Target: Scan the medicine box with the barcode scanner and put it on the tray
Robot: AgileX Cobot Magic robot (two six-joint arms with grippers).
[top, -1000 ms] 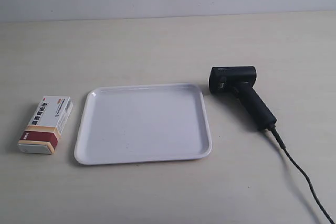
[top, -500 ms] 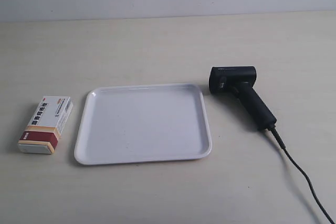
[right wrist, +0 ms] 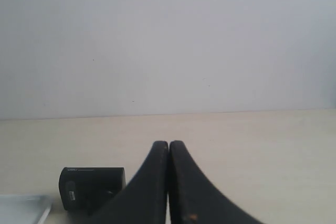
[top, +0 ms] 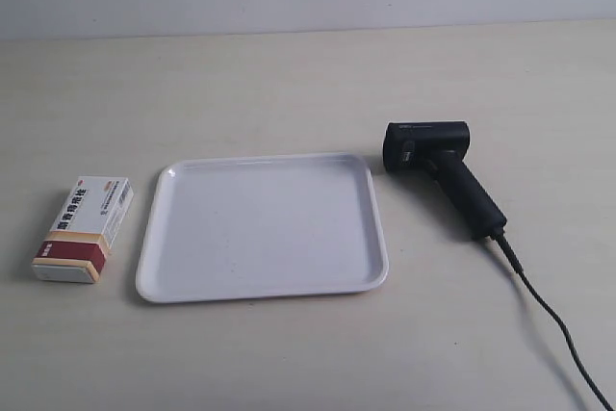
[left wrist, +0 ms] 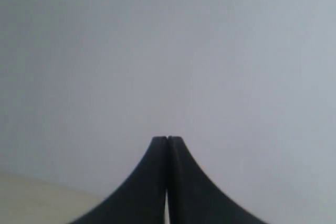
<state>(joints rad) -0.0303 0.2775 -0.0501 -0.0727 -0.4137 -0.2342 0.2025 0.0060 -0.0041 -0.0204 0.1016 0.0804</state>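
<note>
Holding both claws pressed closed on nothing: left claw [left wrist: 167, 141], right claw [right wrist: 168, 144]. Small white cardboard medicine box [top: 83, 229] lies on the pale surface [top: 289, 84] just beside the flat white plastic tray [top: 263, 226]; black pistol-shaped barcode scanner [top: 441, 170] lies at the tray's opposite side.

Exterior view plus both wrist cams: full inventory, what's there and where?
White cardboard medicine box with red and tan end band: 1, flat on the table, beside the tray's left edge in the exterior view, apart from it.
White plastic tray with low rim: 1, centre of the table, nothing in it.
Black pistol-shaped barcode scanner: 1, lying beside the tray's right edge, cable trailing to the lower right.
Beige table: 1.
Left tool: 1, black, shut, facing the wall.
Right tool: 1, black, shut, scanner ahead of it.
</note>
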